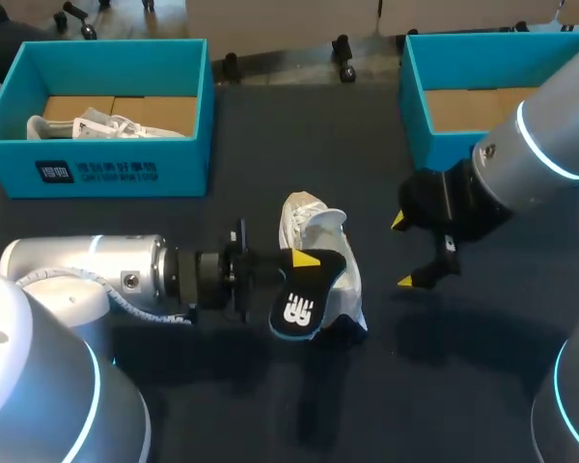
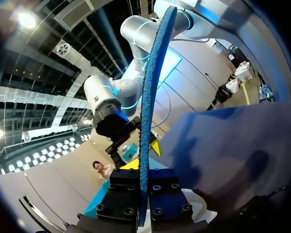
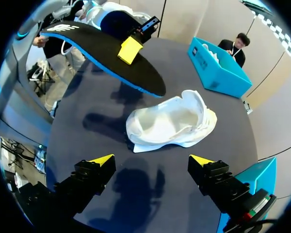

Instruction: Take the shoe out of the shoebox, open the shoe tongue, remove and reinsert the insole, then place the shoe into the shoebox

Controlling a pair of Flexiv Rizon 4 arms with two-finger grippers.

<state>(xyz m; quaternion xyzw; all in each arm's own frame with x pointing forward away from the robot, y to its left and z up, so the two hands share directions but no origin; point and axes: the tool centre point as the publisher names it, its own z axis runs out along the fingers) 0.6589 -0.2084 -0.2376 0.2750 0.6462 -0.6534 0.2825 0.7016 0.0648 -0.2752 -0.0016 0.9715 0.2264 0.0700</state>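
Observation:
A white shoe (image 1: 312,234) lies on the dark table, its opening facing up (image 3: 169,121). My left gripper (image 1: 304,262) is shut on the insole (image 1: 301,304), black on top with a blue edge, and holds it in the air just in front of the shoe. From the left wrist the insole (image 2: 153,97) shows edge-on, clamped between the fingers (image 2: 143,160). My right gripper (image 1: 403,251) hangs open to the right of the shoe with nothing in it. In the right wrist view its own tips (image 3: 151,160) stand wide apart short of the shoe, with the insole (image 3: 102,53) beyond.
A blue shoebox (image 1: 179,154) at the back left holds another white shoe (image 1: 101,125). A second blue shoebox (image 1: 412,101) at the back right shows only its cardboard floor. My right arm (image 2: 106,107) is in the left wrist view.

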